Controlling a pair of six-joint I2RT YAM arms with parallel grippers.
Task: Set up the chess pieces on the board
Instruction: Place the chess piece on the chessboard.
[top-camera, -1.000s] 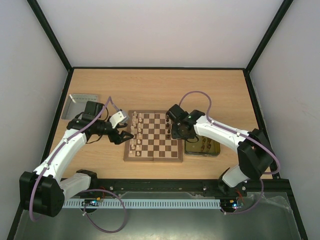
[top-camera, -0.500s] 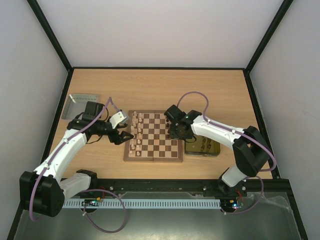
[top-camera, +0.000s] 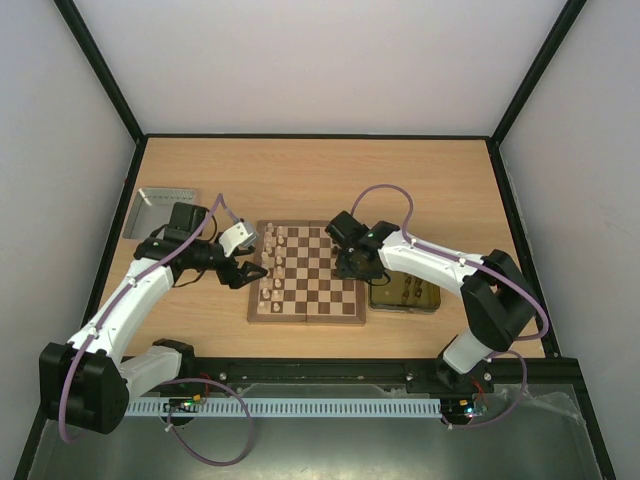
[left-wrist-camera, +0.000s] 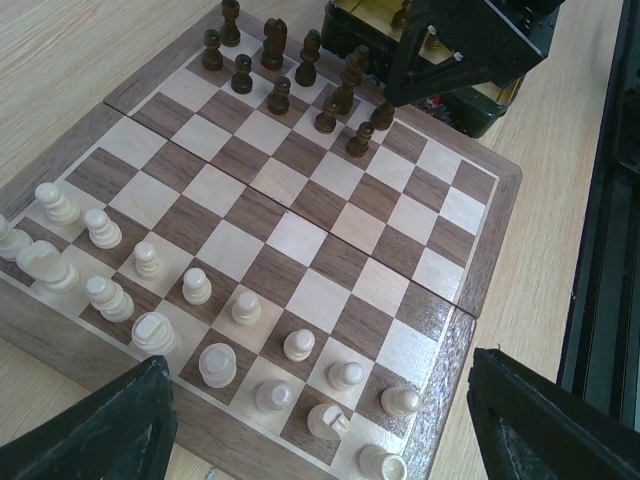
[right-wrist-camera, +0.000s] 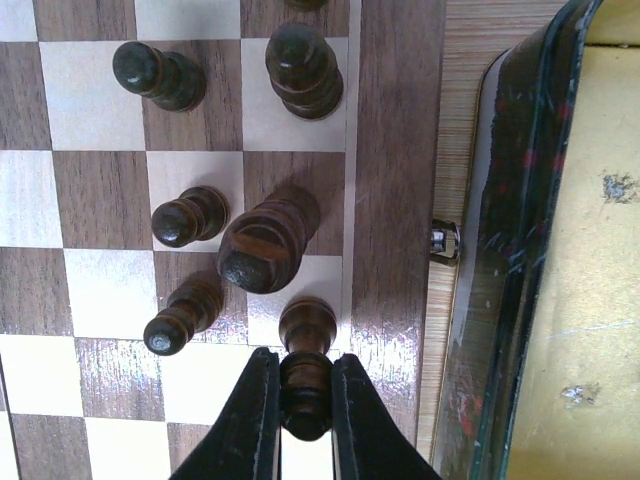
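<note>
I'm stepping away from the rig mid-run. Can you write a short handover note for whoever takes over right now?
Left gripper: open, empty, hovering at the pale side of the board.
Right gripper: shut on a dark piece over the board's edge row, beside the yellow tray.
Done: pale pieces fill both their rows; some dark pieces stand at the far end of their side.
To do: set down the held piece, then fill the near dark squares. More seem to lie in the tray.
</note>
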